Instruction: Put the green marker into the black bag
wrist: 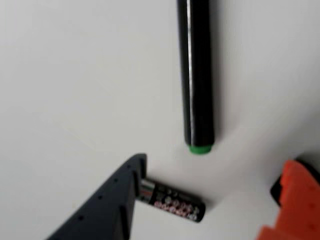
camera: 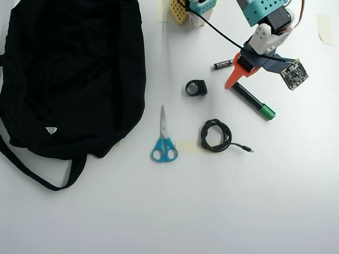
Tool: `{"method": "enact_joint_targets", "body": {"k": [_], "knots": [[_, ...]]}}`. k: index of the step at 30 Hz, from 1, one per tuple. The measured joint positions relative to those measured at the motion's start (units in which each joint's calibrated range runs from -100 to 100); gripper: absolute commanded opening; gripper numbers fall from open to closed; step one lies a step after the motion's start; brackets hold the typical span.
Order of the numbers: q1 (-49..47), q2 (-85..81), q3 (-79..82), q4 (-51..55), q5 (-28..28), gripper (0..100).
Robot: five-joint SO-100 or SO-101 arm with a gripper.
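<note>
While the arm leans out from the far edge of the white tabletop [camera: 254,211], its pincer [wrist: 212,182] hangs low with jaws spread wide and nothing between them: the dark blue finger [wrist: 107,205] sits at lower left of the wrist view, the orange finger [wrist: 292,200] at lower right. And there's the slim black-barrelled green marker [camera: 253,99], lying flat near the far right corner, slanting across the overhead view with its bright green cap toward the right edge. In the wrist view its small green end [wrist: 199,148] points down at the gap between the fingers, untouched by either one. Just beside that end lies a small black battery with white and red print [wrist: 172,202], its metal tip right at the blue fingertip; whether they touch is hard to call. In the overhead view the orange finger's tip comes down right next to the marker's barrel. Well apart from all this, the large soft black fabric bag [camera: 69,74] fills the far left corner, strap trailing toward the left edge, small white tag showing. Between bag and marker, mid-tabletop: blue-handled scissors [camera: 163,142], a small black ring-shaped clip [camera: 196,88] and a coiled black cable [camera: 216,136].
</note>
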Motion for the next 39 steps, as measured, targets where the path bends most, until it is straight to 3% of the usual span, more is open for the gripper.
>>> {"method": "enact_joint_targets", "body": {"k": [8,19,39], "knots": [[0.15,3.24,-5.35,0.26,0.34,34],[0.44,8.30,-5.50,-8.67,0.10,34],[0.22,8.47,-5.50,-8.84,-3.32,34]]}}
